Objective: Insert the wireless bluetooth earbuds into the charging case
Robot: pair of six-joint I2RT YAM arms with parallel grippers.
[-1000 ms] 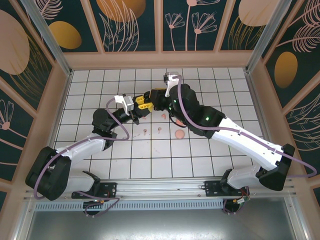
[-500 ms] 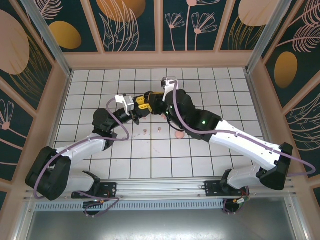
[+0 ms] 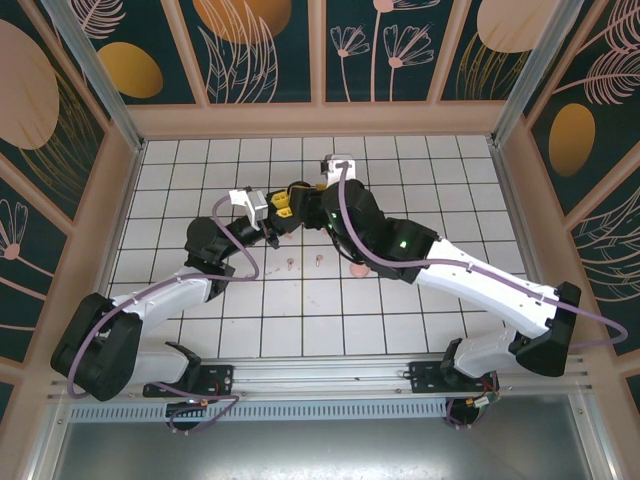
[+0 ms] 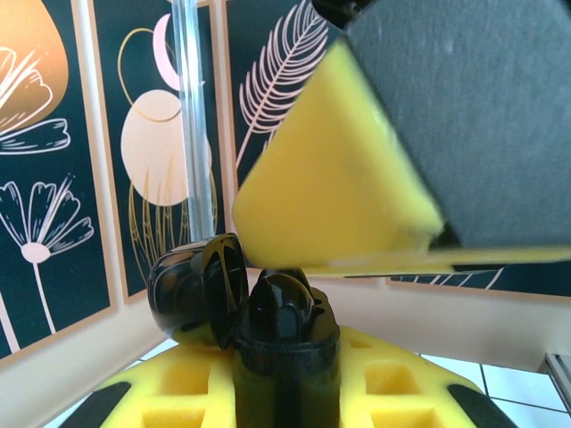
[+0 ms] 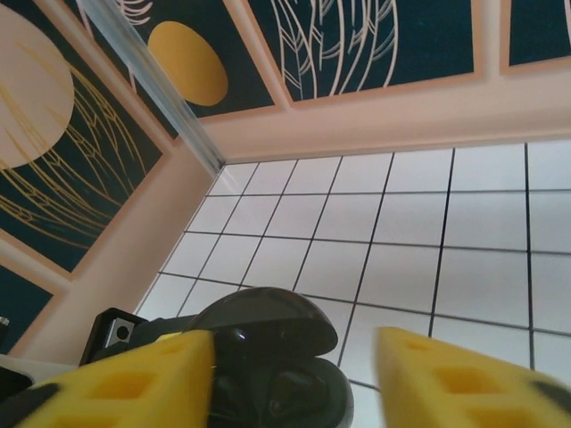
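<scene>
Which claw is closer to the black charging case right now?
Left. The left claw grips the black charging case between its fingers. The right claw is open, with its fingers on either side of the case's lid.

No text, label, brand, number or sign can be read anywhere here. The wall panels (image 3: 380,45) carry only painted leaves, flowers and round shapes, without any lettering.

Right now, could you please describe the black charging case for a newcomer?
Find the middle of the white tiled table. There the left gripper holds the black charging case, lid open; the coral-pink disc nearby lies on the tiles.
</scene>
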